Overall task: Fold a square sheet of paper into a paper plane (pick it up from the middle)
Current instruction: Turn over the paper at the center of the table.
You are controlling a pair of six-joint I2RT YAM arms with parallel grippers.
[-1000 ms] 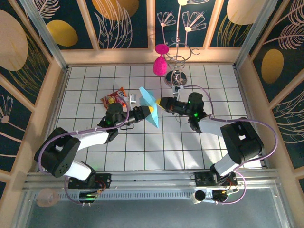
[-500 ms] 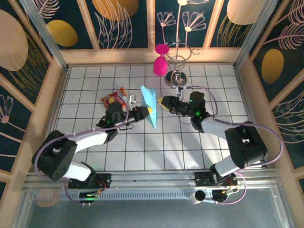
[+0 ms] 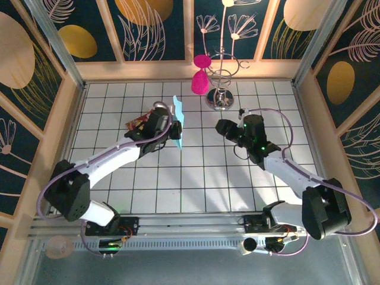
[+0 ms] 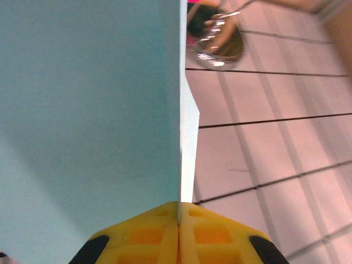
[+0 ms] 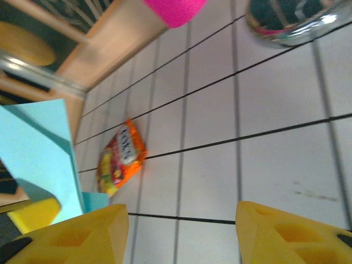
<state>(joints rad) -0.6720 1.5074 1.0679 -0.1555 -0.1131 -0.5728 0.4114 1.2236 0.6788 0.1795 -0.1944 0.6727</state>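
Note:
The light-blue square sheet is folded, held on edge above the tiles near the table's middle back. My left gripper (image 3: 172, 127) is shut on its lower edge. In the left wrist view the yellow pads (image 4: 137, 236) pinch the sheet (image 4: 88, 99) along its crease, with the left gripper (image 4: 180, 212) at the fold. My right gripper (image 3: 220, 126) stands open to the right, about one tile clear of the paper. In the right wrist view the right gripper (image 5: 181, 231) holds nothing, and the sheet (image 5: 38, 143) shows at the left.
A red-and-yellow snack packet (image 3: 136, 123) lies on the tiles partly under my left arm; the packet (image 5: 121, 159) is also ahead of the right gripper. A pink object (image 3: 200, 80) hangs on a metal stand (image 3: 221, 98) at the back. Wooden walls ring the table.
The right gripper let go of the paper and drew back to the right. The left gripper carried the sheet slightly back-left, turning it edge-on.

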